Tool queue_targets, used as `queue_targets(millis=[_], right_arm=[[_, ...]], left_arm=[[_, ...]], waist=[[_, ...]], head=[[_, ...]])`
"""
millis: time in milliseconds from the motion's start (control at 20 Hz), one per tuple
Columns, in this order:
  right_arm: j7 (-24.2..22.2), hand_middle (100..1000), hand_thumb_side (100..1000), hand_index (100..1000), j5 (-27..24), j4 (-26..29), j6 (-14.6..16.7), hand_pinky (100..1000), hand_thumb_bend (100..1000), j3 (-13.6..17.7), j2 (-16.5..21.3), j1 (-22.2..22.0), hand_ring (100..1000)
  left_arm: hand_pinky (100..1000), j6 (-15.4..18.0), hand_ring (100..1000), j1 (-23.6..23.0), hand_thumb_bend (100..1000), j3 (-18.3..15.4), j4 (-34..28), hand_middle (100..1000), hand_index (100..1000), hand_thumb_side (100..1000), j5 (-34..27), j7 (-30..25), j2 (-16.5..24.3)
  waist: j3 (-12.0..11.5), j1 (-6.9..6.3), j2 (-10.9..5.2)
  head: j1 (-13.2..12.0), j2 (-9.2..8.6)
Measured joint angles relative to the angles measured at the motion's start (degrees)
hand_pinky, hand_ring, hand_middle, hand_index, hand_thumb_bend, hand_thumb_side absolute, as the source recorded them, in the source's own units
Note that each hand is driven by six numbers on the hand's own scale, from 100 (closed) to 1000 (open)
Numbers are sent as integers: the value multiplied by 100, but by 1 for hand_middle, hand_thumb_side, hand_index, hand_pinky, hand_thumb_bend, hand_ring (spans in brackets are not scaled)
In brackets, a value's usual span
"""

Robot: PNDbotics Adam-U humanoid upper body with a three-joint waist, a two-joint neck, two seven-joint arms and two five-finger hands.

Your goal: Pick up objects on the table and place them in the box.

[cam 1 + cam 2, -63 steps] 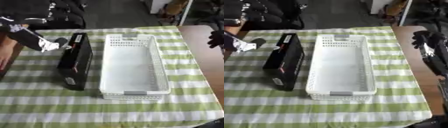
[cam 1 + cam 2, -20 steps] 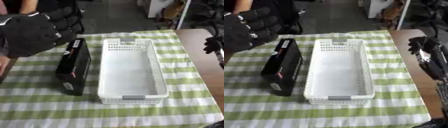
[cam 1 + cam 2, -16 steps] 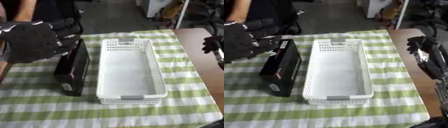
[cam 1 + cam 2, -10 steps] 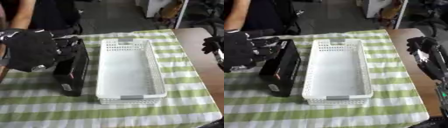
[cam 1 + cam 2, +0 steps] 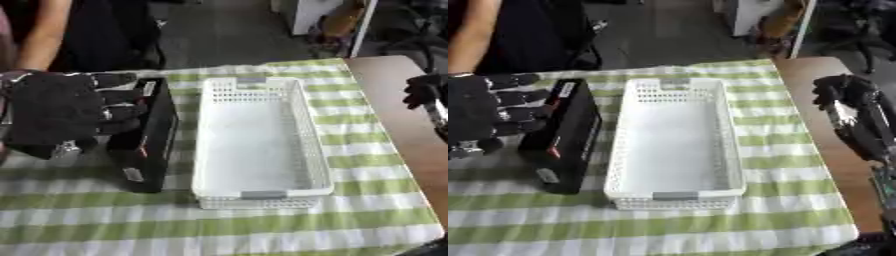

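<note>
A perforated white plastic basket (image 5: pixel 261 145) sits mid-table on the green-striped cloth (image 5: pixel 219 227). Just left, a black rectangular box (image 5: pixel 566 135) is partly masked by the left hand (image 5: pixel 61 112), fingers straight; the right hand (image 5: pixel 846 100) is curled, empty, at the right edge.

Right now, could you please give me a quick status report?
Left hand open beside black box, not gripping. Right hand curled, idle over bare table edge. White basket empty. Nothing in the way.

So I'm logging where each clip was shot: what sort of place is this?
Probably an indoor lab or office set up for robot trials: a table under a green striped cloth, an empty white basket beside a black box, and a bare floor behind.
</note>
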State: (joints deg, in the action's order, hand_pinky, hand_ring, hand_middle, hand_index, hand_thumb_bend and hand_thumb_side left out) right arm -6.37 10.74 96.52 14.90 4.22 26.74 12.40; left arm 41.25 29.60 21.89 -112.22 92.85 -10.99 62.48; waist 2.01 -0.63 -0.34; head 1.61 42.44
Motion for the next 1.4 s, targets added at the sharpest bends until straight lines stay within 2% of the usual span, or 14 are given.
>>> queue_targets(millis=[200, 250, 300, 350, 600, 750, 850, 1000, 1050, 1100, 1150, 1200, 1250, 1400], right_arm=[[-1, 575, 770, 722, 0, -20, 0, 511, 253, 2, 0, -1, 548], [-2, 575, 770, 722, 0, -20, 1, 511, 253, 2, 0, -1, 548], [-4, 575, 770, 722, 0, -20, 2, 511, 253, 2, 0, -1, 548], [-8, 575, 770, 722, 0, -21, 6, 511, 253, 3, 0, -1, 548], [-26, 575, 770, 722, 0, -21, 1, 511, 252, 4, 0, -1, 548], [-43, 575, 770, 722, 0, -21, 0, 511, 253, 4, 0, -1, 548], [-44, 575, 770, 722, 0, -21, 1, 512, 253, 4, 0, -1, 548], [-45, 575, 770, 722, 0, -21, 2, 512, 255, 4, 0, -1, 548], [-47, 575, 770, 722, 0, -21, 3, 512, 253, 4, 0, -1, 548], [-48, 575, 770, 722, 0, -21, 4, 512, 254, 4, 0, -1, 548], [-50, 574, 770, 722, 0, -21, 5, 512, 254, 4, 0, -1, 547], [-54, 574, 770, 722, 0, -21, 9, 512, 255, 4, 0, -1, 547], [-56, 574, 769, 722, 0, -21, 11, 512, 254, 4, 0, -1, 547], [-65, 573, 769, 722, 0, -21, 19, 512, 254, 4, 0, -1, 546]], left_arm=[[1000, -253, 1000, -80, 1000, -81, -2, 951, 1000, 840, 64, 36, 29], [1000, -294, 962, -81, 1000, -84, -19, 895, 889, 794, 38, 130, 29], [949, -324, 888, -81, 993, -90, -58, 782, 531, 605, -20, 297, 29], [899, -350, 836, -75, 918, -103, -98, 718, 457, 407, -99, 540, 29], [857, -476, 752, -62, 919, -196, -147, 589, 447, 361, -394, 1764, 29], [236, -520, 121, -50, 936, -219, -116, 243, 436, 290, -387, 2098, 29], [169, -556, 100, -51, 918, -221, -45, 215, 424, 205, -377, 2176, 28], [186, -607, 100, -51, 896, -221, 111, 212, 421, 187, -346, 2043, 26], [320, -613, 145, -51, 892, -221, 141, 246, 435, 203, -348, 1978, 24], [225, -619, 100, -49, 899, -221, 149, 219, 423, 184, -361, 1925, 24], [892, -620, 845, -48, 1000, -221, 149, 814, 1000, 798, -370, 1877, 24], [892, -613, 845, -44, 1000, -221, 141, 814, 1000, 764, -352, 1805, 24], [1000, -602, 1000, -42, 1000, -223, 137, 1000, 1000, 857, -303, 1709, 24], [1000, -558, 1000, -32, 1000, -233, 68, 1000, 1000, 884, -202, 1511, 24]], waist=[[-10, 0, 0], [-14, 0, 0], [-17, 0, 0], [-17, 0, 0], [-24, 0, 0], [-24, 0, 0], [-21, 0, 0], [-17, 0, 0], [-17, 0, 0], [-17, 0, 0], [-17, 0, 0], [-17, 0, 0], [-17, 0, 0], [-17, 0, 0]], head=[[1, -45], [1, -47], [1, -48], [1, -49], [2, -70], [7, -95], [42, -95], [43, -96], [43, -96], [44, -96], [44, -96], [44, -96], [44, -96], [45, -98]])
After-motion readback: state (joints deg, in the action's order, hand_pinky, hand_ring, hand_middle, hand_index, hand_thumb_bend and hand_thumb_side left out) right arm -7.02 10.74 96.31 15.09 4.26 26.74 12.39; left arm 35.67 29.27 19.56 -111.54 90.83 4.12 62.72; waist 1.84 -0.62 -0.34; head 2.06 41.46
